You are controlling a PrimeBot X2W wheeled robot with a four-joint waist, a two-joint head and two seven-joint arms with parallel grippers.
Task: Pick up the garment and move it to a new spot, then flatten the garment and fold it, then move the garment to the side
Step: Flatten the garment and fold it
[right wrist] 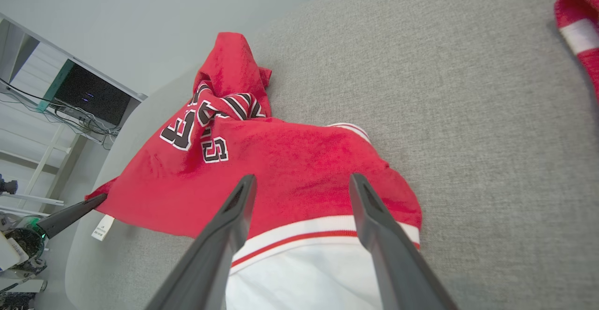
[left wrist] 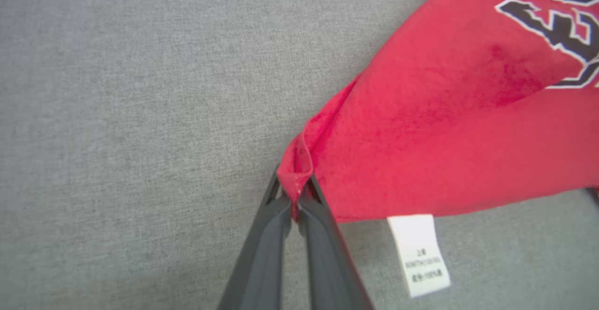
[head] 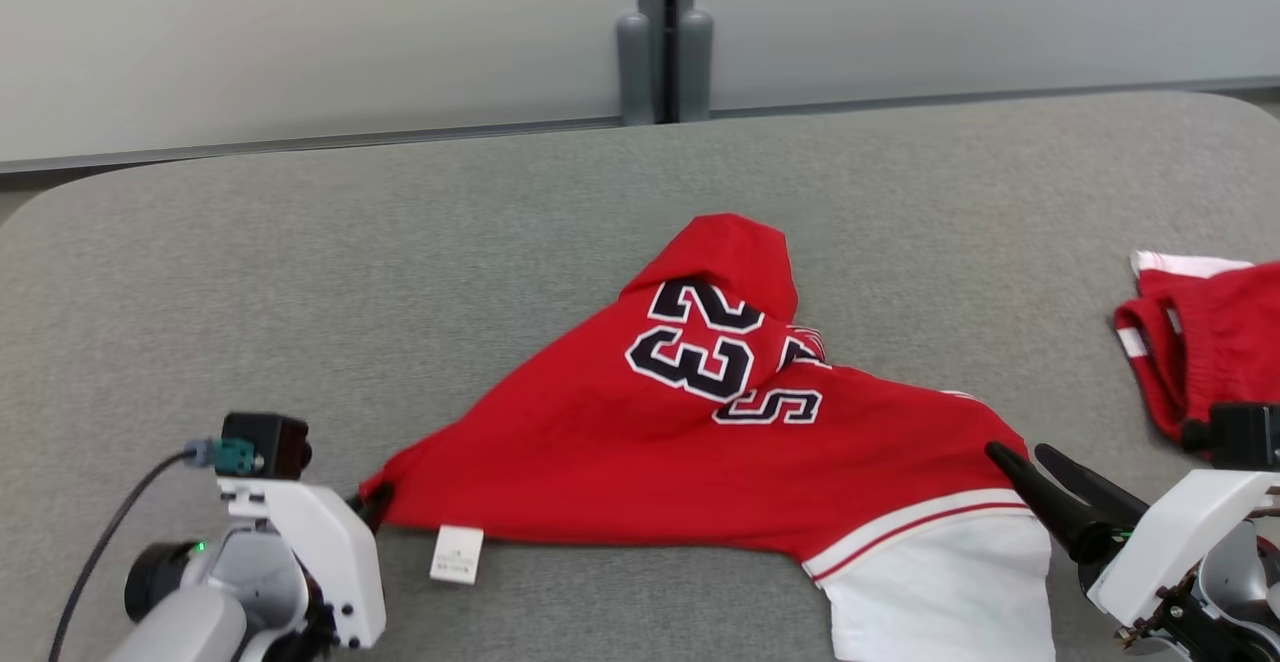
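A red knit jersey with a soft, towel-like nap point(head: 700, 442) lies crumpled in a rough triangle on the grey woven-fabric table point(head: 300, 242), near its front edge. Black, white-edged block numerals reading 23 point(head: 700, 342) sit on the jersey's raised fold; the lettering below them is creased, possibly a 5. Along the jersey's right hem runs a white ribbed band with a thin red stripe, and below it is a smooth white panel point(head: 940, 582). A small white rectangular care label point(left wrist: 419, 254) hangs from the jersey's lower left edge. The left gripper point(left wrist: 295, 193) has its slim dark tapered fingers pinched tight on the jersey's pointed left corner. The right gripper point(right wrist: 302, 179) stands with jaws wide apart over the jersey's right hem, holding nothing. Well apart to the jersey's right lies a second red garment with white trim point(head: 1210, 342).
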